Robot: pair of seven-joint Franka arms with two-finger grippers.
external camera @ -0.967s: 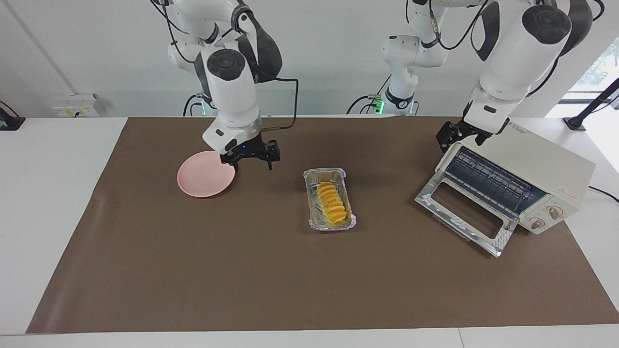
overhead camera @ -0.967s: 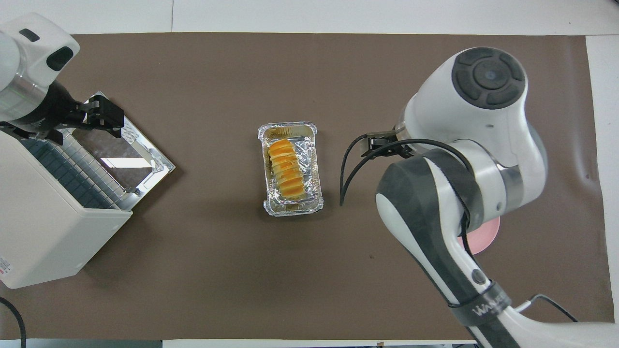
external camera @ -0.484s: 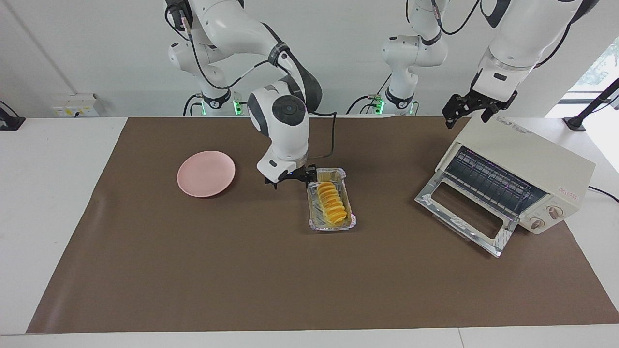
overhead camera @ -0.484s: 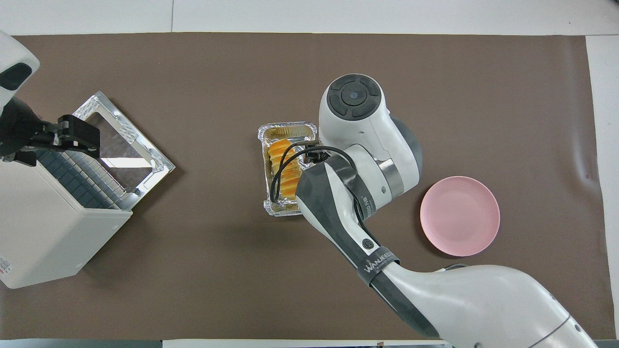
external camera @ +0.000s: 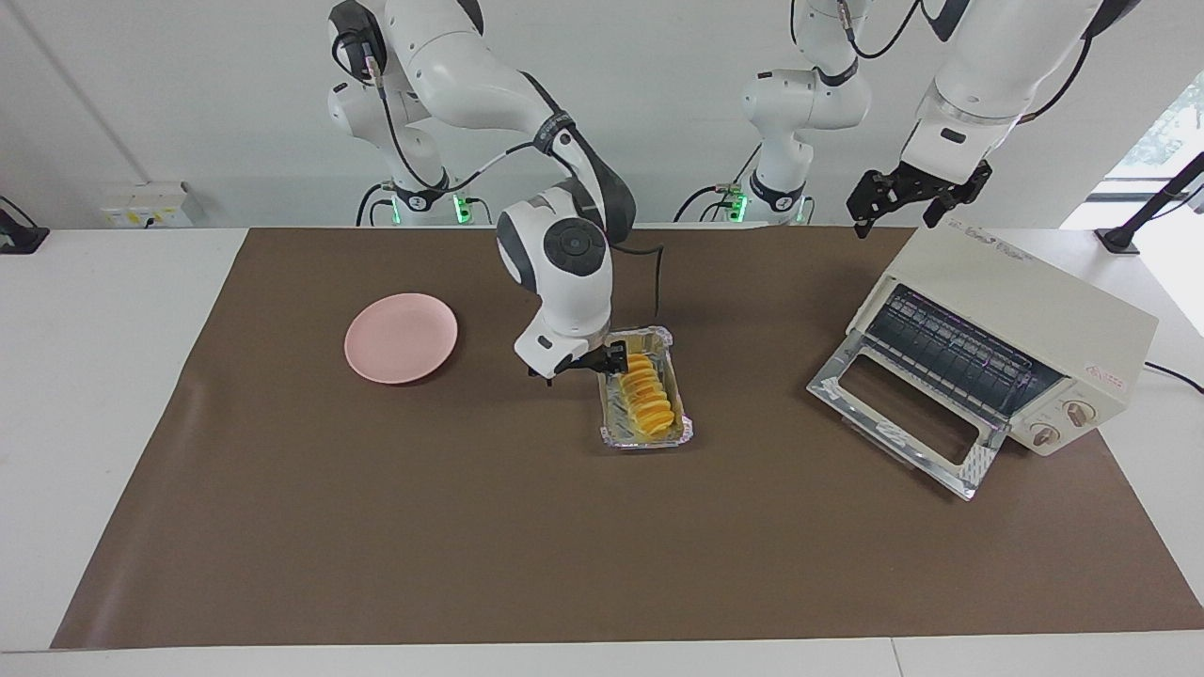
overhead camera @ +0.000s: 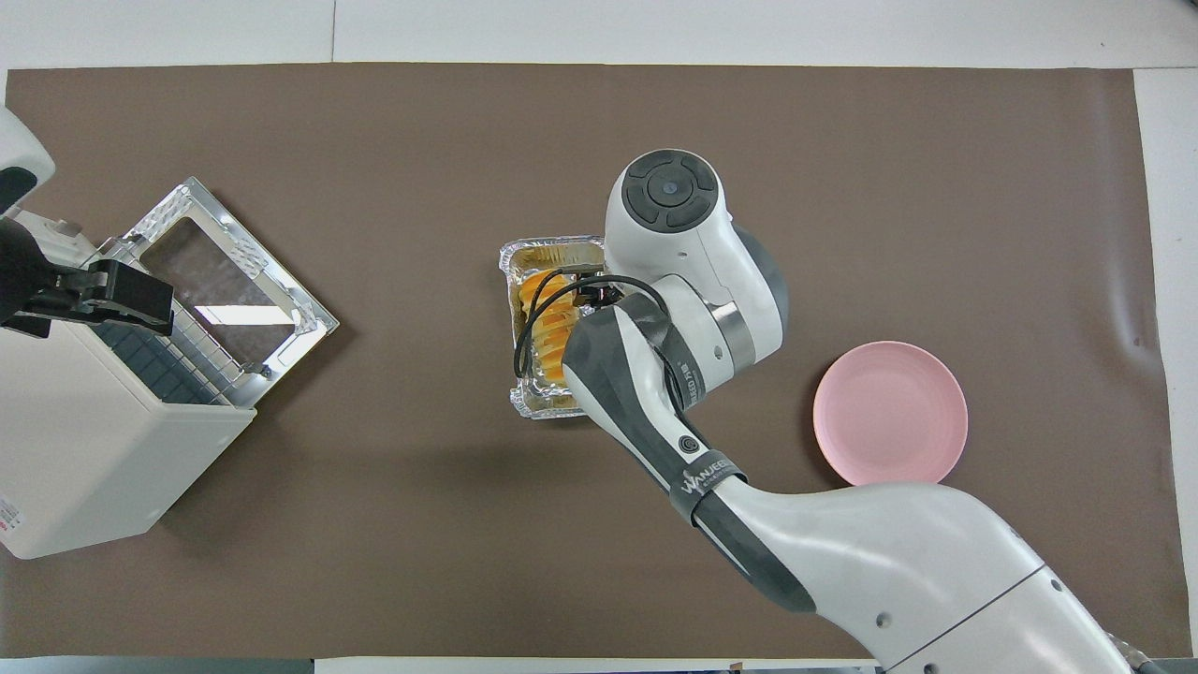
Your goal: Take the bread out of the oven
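The bread (external camera: 647, 395) lies in a silver foil tray (external camera: 675, 434) on the brown mat, about mid-table; it also shows in the overhead view (overhead camera: 552, 323). The cream oven (external camera: 1035, 301) stands toward the left arm's end, its glass door (external camera: 903, 414) dropped open and its wire rack bare. My right gripper (external camera: 585, 365) is open and low over the tray's long side toward the plate, one finger by the bread's end. In the overhead view its wrist covers it. My left gripper (external camera: 894, 218) is open and empty, up in the air over the oven's top edge.
A round pink plate (external camera: 401, 337) lies toward the right arm's end of the mat, also in the overhead view (overhead camera: 889, 412). The right arm's forearm stretches over the mat between plate and tray. The oven (overhead camera: 84, 440) and its open door (overhead camera: 229, 290) fill one corner.
My right gripper moved from beside the pink plate to the foil tray and came down at the bread's end. My left gripper rose from the oven's top edge into the air.
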